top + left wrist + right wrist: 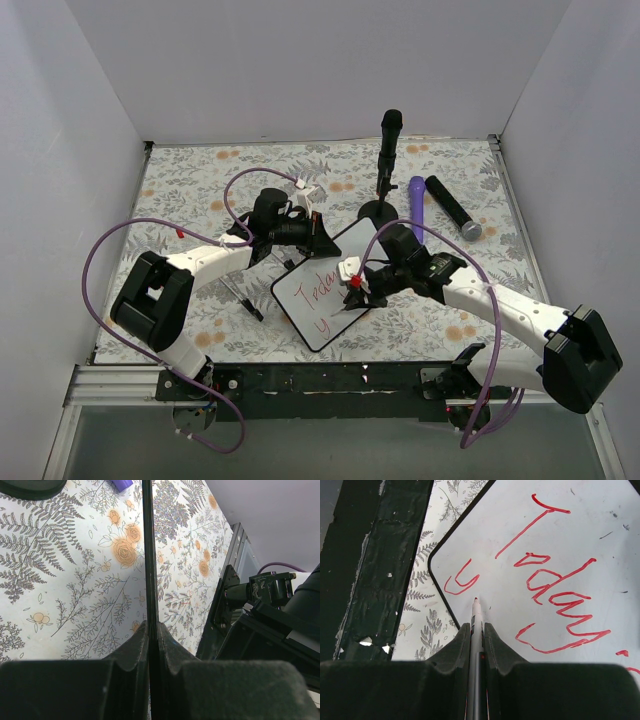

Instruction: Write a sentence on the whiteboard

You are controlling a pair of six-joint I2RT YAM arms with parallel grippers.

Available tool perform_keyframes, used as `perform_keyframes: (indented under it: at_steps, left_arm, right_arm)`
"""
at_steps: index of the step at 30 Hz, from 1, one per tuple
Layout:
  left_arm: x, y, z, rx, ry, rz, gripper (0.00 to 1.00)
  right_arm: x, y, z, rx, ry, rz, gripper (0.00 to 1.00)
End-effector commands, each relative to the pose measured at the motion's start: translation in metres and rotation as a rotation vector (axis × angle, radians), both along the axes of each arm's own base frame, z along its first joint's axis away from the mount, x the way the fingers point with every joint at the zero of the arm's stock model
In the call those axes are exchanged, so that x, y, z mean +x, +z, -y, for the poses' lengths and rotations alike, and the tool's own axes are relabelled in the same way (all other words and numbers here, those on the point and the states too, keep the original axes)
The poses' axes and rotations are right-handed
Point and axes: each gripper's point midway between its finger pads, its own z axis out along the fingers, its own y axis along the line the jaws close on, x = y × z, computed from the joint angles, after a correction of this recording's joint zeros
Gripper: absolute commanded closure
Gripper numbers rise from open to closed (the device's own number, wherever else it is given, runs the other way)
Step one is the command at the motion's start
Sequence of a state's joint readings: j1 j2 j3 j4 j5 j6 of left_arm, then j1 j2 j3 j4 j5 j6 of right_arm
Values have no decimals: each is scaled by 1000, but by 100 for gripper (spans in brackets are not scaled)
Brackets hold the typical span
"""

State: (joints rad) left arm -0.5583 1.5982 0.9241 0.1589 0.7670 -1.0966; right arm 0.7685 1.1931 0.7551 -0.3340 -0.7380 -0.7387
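The whiteboard (pixel 300 302) lies tilted on the flowered table, with red cursive "Today" (pixel 322 288) and a "y" (pixel 322 325) below it. My left gripper (pixel 320 232) is shut on the board's far edge, which shows as a thin black line (pixel 149 555) between its fingers (pixel 152 630). My right gripper (pixel 353 290) is shut on a red marker (pixel 476 617). The marker tip sits at the board surface (pixel 600 535) next to the "y" (pixel 461 580). The word "Today" (pixel 555 585) runs to the right of it.
A black stand with a dark upright stick (pixel 386 165) is behind the board. A purple object (pixel 416 205) and a black cylinder with a grey end (pixel 453 207) lie at the back right. A black pen (pixel 243 300) lies left of the board. The black rail (pixel 330 380) runs along the near edge.
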Motion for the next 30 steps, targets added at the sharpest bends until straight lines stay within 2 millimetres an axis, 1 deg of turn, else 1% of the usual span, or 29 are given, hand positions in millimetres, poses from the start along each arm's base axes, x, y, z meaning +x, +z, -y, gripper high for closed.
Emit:
perform_keyframes:
  at_steps: [1,8,11,17,21,30]
  left_arm:
    - [3,18,1,-38,-24,119,100]
    - [3,18,2,-39,-31,120,100]
    - [2,19,2,-41,-32,122,100]
    - [2,18,2,-42,-40,119,100]
    - [2,18,3,-43,-42,116,100]
    - [2,17,3,-41,-43,116,100]
  right_arm:
    - [2,1,-5,8,14,39,99]
    - [-1,-6,-12,-14,26,34,99]
    - [2,-8,-15,-26,11,47,99]
    - [10,-5,-22,-13,-30,67,99]
    - [10,-4,-26,-5,-37,67,99]
    - [20,3,-24,4,-90,90,99]
